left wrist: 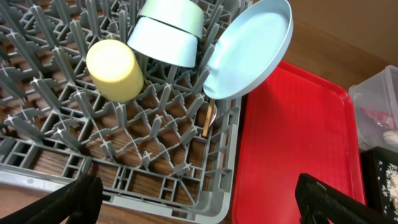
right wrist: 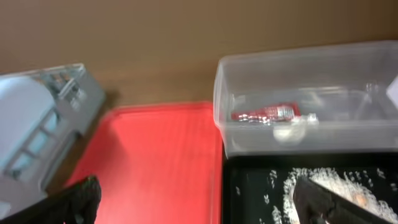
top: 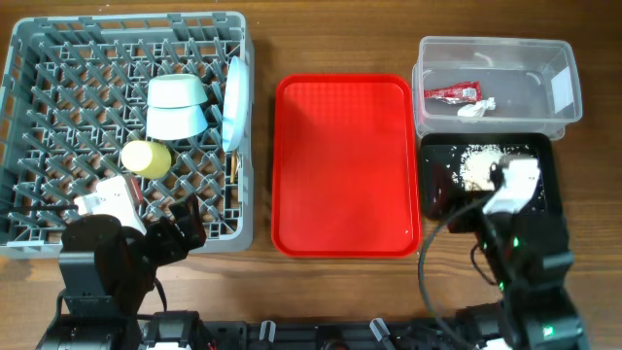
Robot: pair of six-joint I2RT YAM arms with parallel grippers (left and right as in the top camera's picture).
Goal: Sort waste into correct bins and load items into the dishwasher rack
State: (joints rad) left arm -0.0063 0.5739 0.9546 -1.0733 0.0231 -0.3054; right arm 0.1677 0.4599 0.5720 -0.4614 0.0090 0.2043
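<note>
The grey dishwasher rack (top: 29, 58) at the left holds two mint-green bowls (top: 178, 90) (top: 177, 121), a yellow cup (top: 146, 158) and the pale-blue plate (top: 233, 102) standing on edge. A wooden chopstick (left wrist: 208, 121) pokes through the grid below the plate (left wrist: 249, 50). The clear tub (top: 496, 49) holds a red wrapper (top: 452, 93) and a white scrap (top: 474, 109). Rice-like leftovers (top: 476, 160) lie in the black tray (top: 549, 194). My left gripper (top: 180, 233) (left wrist: 199, 208) hangs open at the rack's front corner. My right gripper (top: 455, 199) (right wrist: 199, 199) is open over the black tray's left edge.
The red serving tray (top: 345, 165) lies bare between the rack and the two bins. Bare wooden table shows behind it and along the front edge. Both arm bases stand at the near edge.
</note>
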